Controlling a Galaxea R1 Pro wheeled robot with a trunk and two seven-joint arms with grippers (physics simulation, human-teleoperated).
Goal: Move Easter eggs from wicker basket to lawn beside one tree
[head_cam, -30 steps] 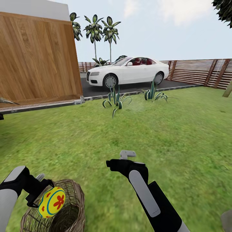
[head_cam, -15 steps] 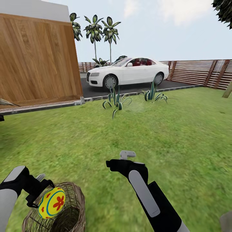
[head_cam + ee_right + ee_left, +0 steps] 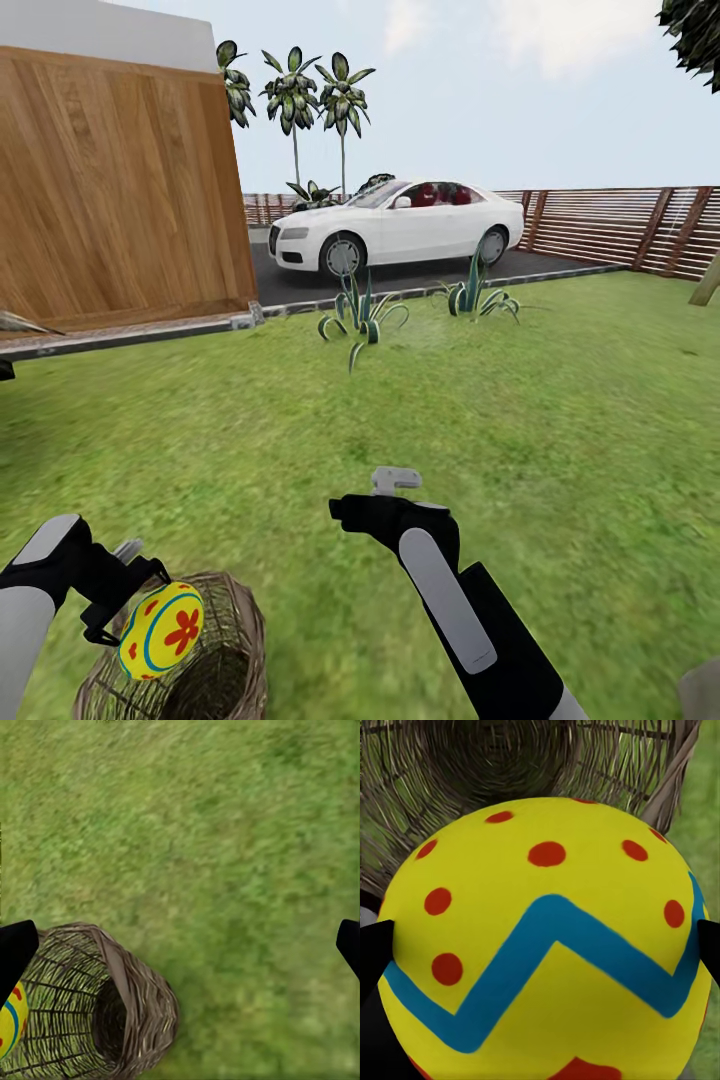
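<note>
**Egg lifted, now find a tree**

The left gripper (image 3: 150,625) is squeezed tight around a yellow Easter egg with a blue zigzag and red dots (image 3: 161,629), holding it just above the round twig basket (image 3: 215,660). The right gripper (image 3: 180,941) hangs spread wide with nothing in it, over the green lawn (image 3: 520,400). I think the egg must next go beside a tree. There is lots of open grass ahead, with the dark driveway (image 3: 420,268) and brown slat fence (image 3: 610,222) at its edges

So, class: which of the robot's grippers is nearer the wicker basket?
Left. The left gripper holds an egg right over the basket; the right gripper hovers open above bare grass, off to the basket's side.
</note>
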